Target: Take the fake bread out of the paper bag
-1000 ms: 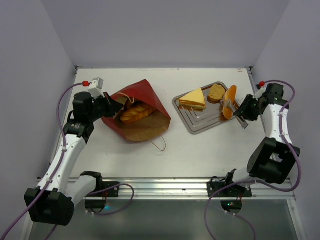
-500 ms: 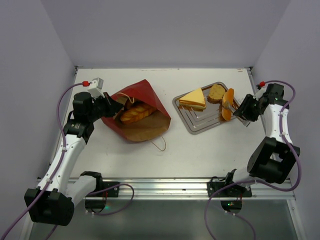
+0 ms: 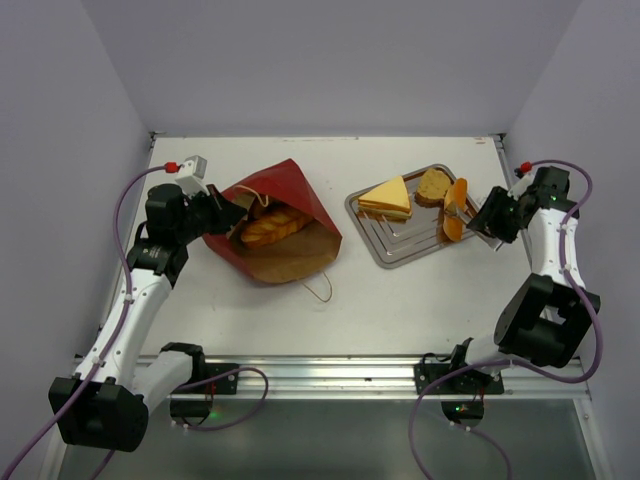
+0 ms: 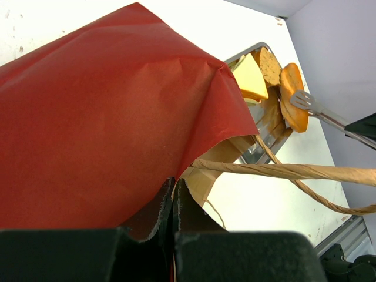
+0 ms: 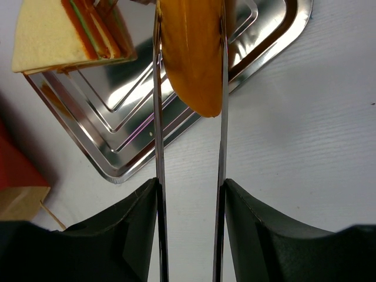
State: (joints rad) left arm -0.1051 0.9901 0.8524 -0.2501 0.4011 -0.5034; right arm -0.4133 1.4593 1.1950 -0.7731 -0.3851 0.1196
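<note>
White table (image 3: 400, 300): right hand (image 5: 189, 197) tongs (image 5: 157, 117) pinching roll (image 5: 194, 53)

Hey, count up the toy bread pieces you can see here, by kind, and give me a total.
Triangular sandwich: 1
Brown round slice: 1
Orange oval roll: 1
Braided loaf: 1
Partly hidden brown piece: 1
Total: 5 in view

Bare table (image 3: 400, 300) lies between the bag (image 3: 285, 185) and the tray (image 3: 405, 248); a gripper can pass there. The bag's mouth is open, but the left gripper (image 3: 226, 213) pinches its left edge. Tongs (image 5: 157, 147) block the tray's right side.
</note>
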